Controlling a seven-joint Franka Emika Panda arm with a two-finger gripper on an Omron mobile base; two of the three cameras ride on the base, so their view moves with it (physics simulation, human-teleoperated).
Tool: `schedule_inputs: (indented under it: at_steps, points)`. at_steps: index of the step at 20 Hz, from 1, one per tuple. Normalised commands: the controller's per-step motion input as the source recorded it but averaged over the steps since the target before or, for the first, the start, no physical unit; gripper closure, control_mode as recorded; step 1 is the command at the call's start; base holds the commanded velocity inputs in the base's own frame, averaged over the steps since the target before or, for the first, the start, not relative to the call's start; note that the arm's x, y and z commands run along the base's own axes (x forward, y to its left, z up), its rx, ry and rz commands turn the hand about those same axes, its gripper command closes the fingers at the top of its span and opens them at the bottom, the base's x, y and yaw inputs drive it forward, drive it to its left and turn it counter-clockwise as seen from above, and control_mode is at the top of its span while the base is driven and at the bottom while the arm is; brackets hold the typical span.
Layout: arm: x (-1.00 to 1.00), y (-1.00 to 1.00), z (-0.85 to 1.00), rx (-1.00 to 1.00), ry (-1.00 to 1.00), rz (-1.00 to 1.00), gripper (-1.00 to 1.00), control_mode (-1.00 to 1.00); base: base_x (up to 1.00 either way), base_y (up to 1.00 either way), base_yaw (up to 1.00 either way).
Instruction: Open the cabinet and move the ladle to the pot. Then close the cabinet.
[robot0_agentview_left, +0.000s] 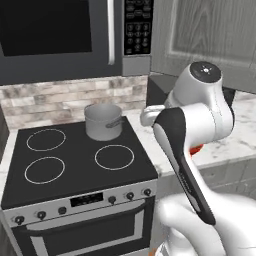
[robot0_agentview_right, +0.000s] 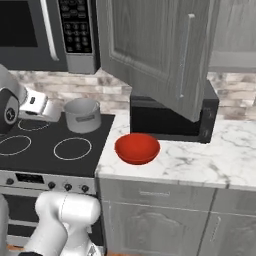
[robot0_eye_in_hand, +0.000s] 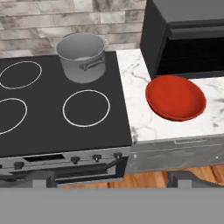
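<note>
Overhead, the tall grey wood-grain cabinet (robot0_agentview_right: 160, 50) has one recessed-panel door swung out over the counter, its slim vertical bar handle facing the room; what lies inside cannot be told from these angles. Below and to the left, the small cylindrical grey-silver metal pot (robot0_eye_in_hand: 82, 57) stands on the back right of the black glass stovetop (robot0_eye_in_hand: 39, 131), just beyond the right front burner ring, with its short straight handle pointing toward the front right. Beside the stove, a wide red bowl (robot0_eye_in_hand: 176, 97) rests on the white marble counter (robot0_agentview_right: 210, 160), in front of a black box-shaped appliance (robot0_agentview_right: 170, 125) set against the brick backsplash. A dark microwave with a keypad (robot0_agentview_left: 65, 35) hangs above the stove. The two-finger gripper (robot0_eye_in_hand: 112, 179) hovers out in front of the stove's knob panel, its fingers spread wide apart and holding nothing.
</note>
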Motion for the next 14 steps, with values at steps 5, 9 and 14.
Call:
schedule_inputs:
  at_steps: [5,9,14]
  points:
    - [0.00,0.00,0.00,0.00,0.00,0.00,-1.00,1.00,-1.00,-0.86,-0.13]
    - [0.00,0.00,0.00,0.00,0.00,0.00,-1.00,1.00,-0.73,-1.00,-0.08]
    - [0.00,0.00,0.00,0.00,0.00,0.00,-1.00,1.00,-0.14,-1.00,-0.04]
